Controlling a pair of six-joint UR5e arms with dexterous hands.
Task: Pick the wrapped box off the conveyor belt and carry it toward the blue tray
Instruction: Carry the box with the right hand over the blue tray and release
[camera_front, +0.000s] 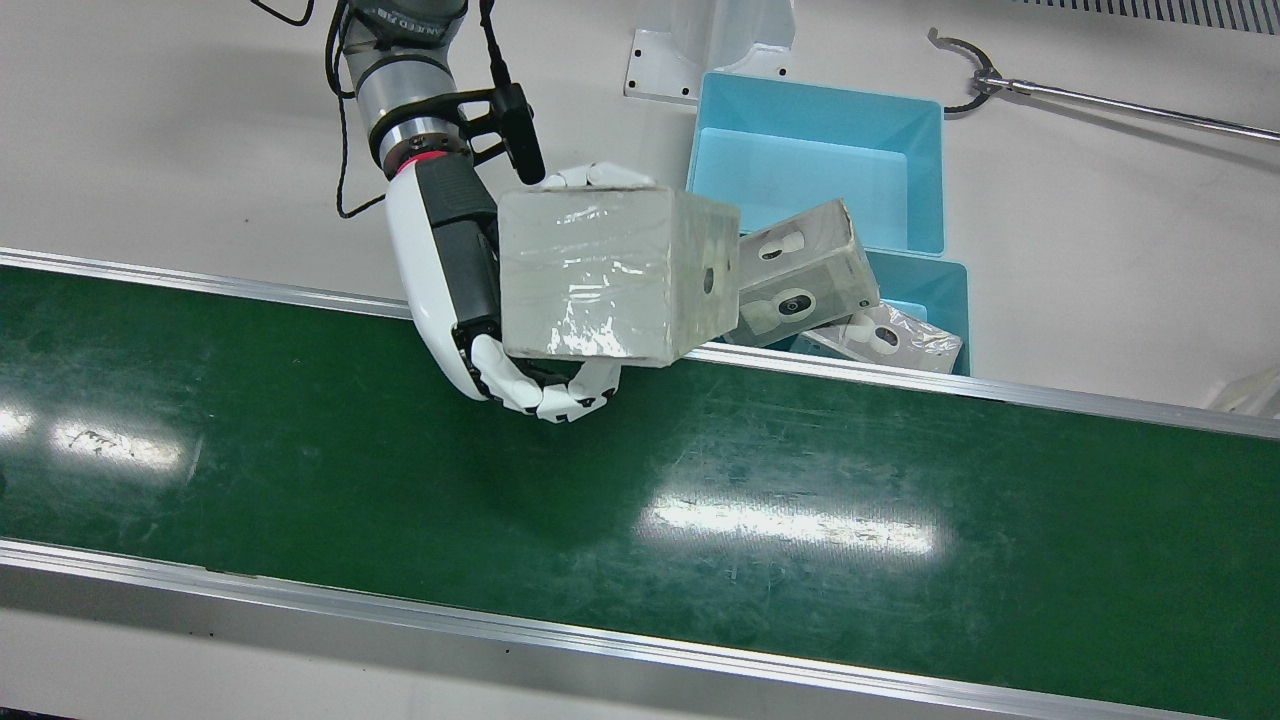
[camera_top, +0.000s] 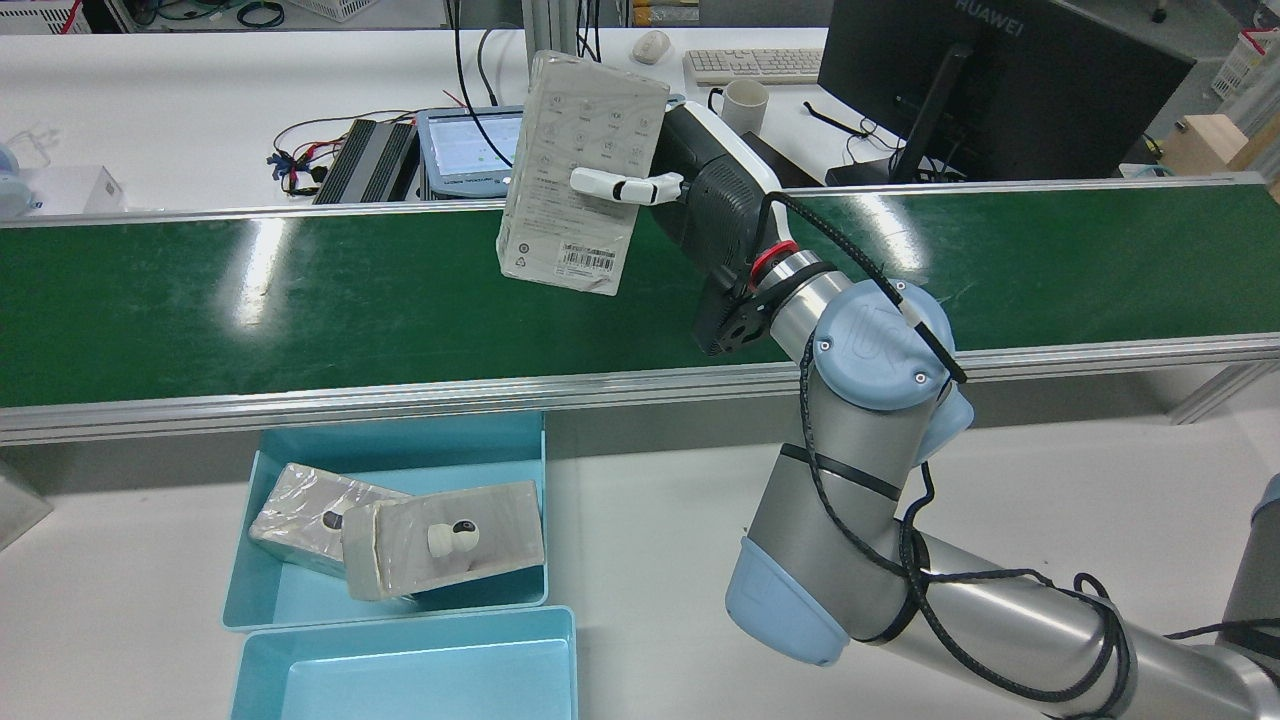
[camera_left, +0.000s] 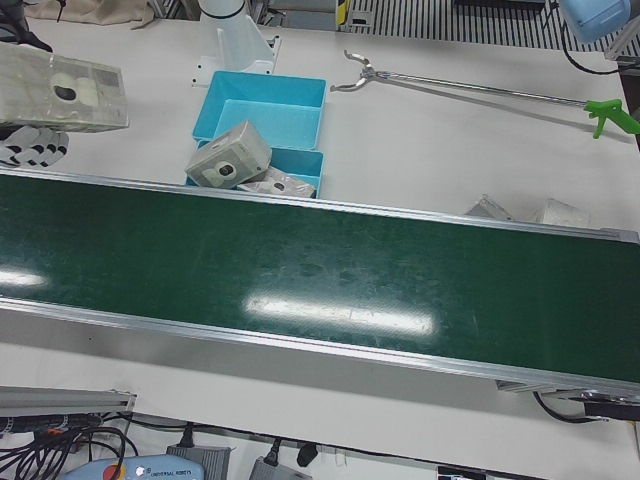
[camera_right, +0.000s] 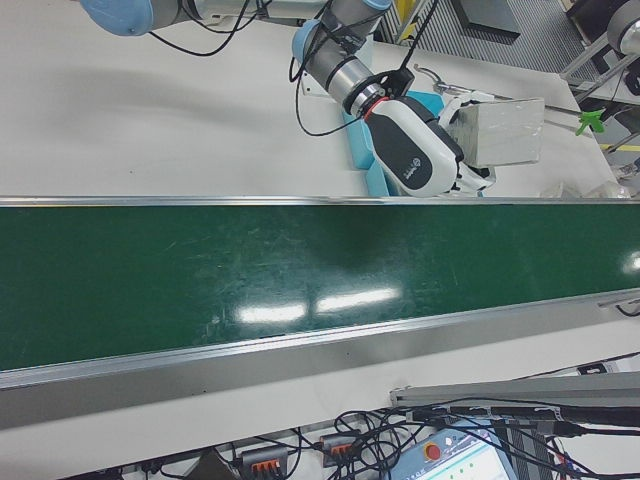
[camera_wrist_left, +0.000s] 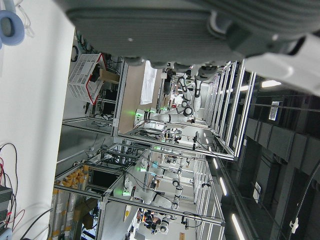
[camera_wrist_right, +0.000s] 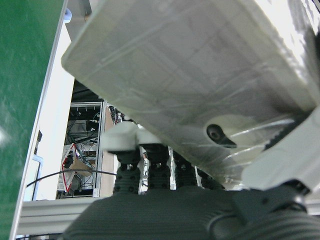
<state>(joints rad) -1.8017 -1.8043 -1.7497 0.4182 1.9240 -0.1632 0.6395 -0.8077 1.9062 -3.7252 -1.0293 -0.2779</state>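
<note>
My right hand (camera_front: 450, 270) is shut on the wrapped box (camera_front: 600, 275), a grey box in clear film, and holds it up in the air above the rail of the green conveyor belt (camera_front: 700, 480) on the tray side. In the rear view the box (camera_top: 580, 170) is tilted, with fingers (camera_top: 620, 185) across its printed face. The box also shows in the right-front view (camera_right: 500, 130) and fills the right hand view (camera_wrist_right: 200, 75). The blue trays (camera_front: 820, 130) stand just right of the box. My left hand (camera_wrist_left: 200, 30) shows only as a dark underside in its own view.
The nearer tray (camera_top: 300, 600) holds two wrapped boxes (camera_top: 440, 540) (camera_top: 300, 510), one leaning on the other. The farther tray (camera_top: 400, 670) holds nothing. A long reacher tool (camera_front: 1100, 100) lies on the white table beyond the trays. Small plastic bags (camera_left: 550, 212) lie by the belt.
</note>
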